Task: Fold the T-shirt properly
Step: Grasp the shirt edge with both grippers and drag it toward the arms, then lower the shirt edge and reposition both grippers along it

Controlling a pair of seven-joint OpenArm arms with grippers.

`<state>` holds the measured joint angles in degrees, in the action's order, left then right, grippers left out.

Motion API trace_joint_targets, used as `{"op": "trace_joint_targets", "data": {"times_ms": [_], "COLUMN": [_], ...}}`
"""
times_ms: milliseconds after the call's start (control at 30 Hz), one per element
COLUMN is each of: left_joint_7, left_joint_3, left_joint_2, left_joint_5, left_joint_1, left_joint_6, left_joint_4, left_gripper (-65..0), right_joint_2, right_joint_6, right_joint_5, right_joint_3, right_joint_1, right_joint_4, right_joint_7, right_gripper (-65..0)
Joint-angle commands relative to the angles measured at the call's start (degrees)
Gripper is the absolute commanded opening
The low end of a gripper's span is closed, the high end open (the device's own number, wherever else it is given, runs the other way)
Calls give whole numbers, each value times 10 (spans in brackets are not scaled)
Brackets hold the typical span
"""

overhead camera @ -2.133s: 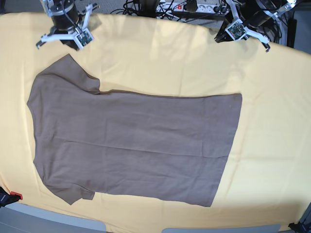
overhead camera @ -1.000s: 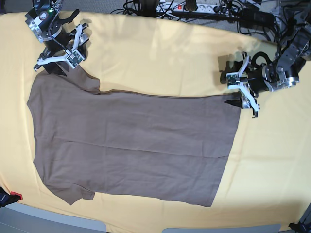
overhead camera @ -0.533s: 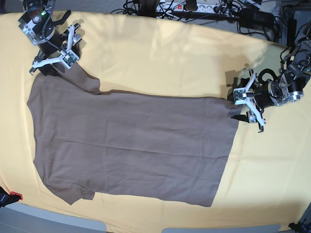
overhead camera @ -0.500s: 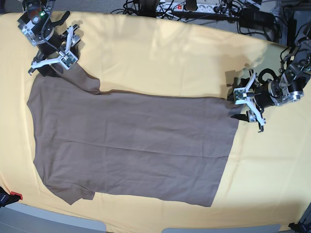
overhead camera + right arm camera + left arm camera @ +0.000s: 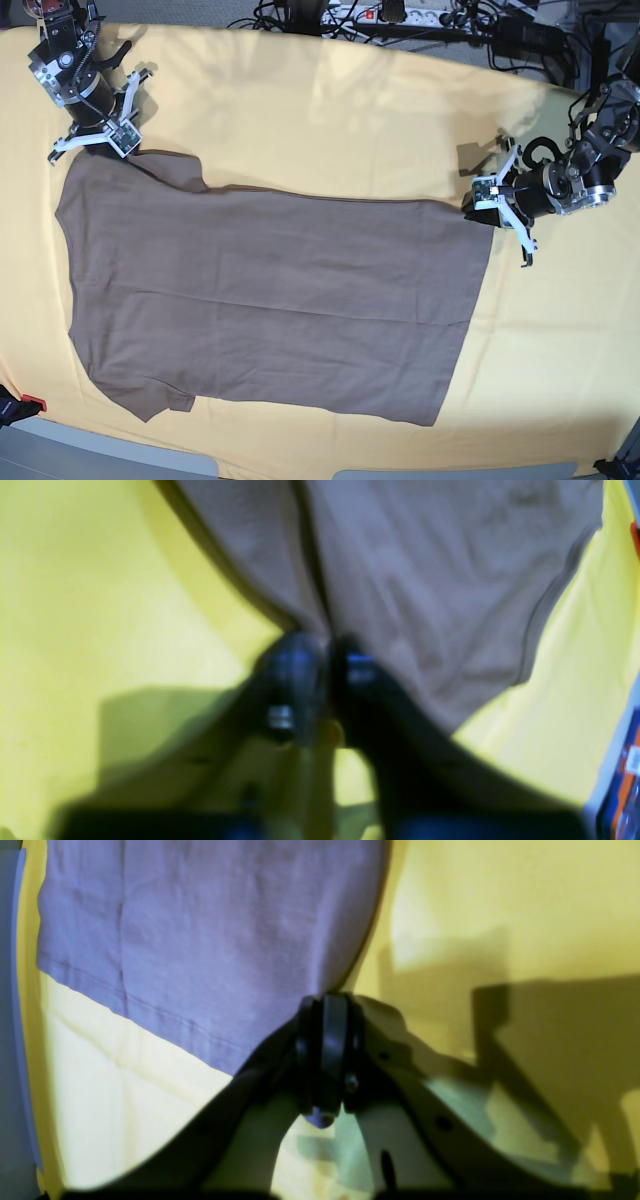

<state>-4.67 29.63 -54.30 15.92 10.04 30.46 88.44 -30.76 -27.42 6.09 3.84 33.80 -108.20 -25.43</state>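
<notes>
left gripper (image 5: 325, 1005): pinched on T-shirt (image 5: 280, 300) hem corner | right gripper (image 5: 325, 645): pinched on sleeve edge | shirt spread flat between both claws on yellow cloth (image 5: 350, 120)

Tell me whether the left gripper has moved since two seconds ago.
Yes. The left gripper came down from the cables at the table's far edge to the T-shirt hem corner.
</notes>
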Motion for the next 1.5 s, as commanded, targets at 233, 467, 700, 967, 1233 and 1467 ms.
{"op": "trace_joint_targets", "data": {"times_ms": [233, 467, 700, 967, 1233, 1467], "left_joint_7": [2, 5, -1, 0, 2, 2], "left_joint_3": [-4, -4, -4, -4, -4, -4], "left_joint_2": [-26, -82, -144, -200, -242, -298], "left_joint_5": [-65, -111, -146, -145, -145, -145], "left_joint_1": [44, 47, 32, -58, -113, -142], "left_joint_6": [1, 91, 95, 95, 95, 95], "left_joint_4": [31, 108, 140, 212, 261, 301], "left_gripper": [-650, -650, -650, -650, -650, -650], "right_joint_2": [-49, -85, -93, -92, -90, -89], "right_joint_6": [30, 32, 42, 60, 68, 88], "right_joint_5": [-30, -46, -42, -45, -49, -54], "right_joint_3": [3, 4, 22, 88, 104, 104], "right_joint_1": [1, 61, 133, 231, 327, 389], "right_joint_4": [-76, -155, -188, -265, -268, -268], "right_joint_7": [-107, -147, -179, -193, -193, -198], "right_gripper": [-650, -650, -650, -650, -650, -650]}}
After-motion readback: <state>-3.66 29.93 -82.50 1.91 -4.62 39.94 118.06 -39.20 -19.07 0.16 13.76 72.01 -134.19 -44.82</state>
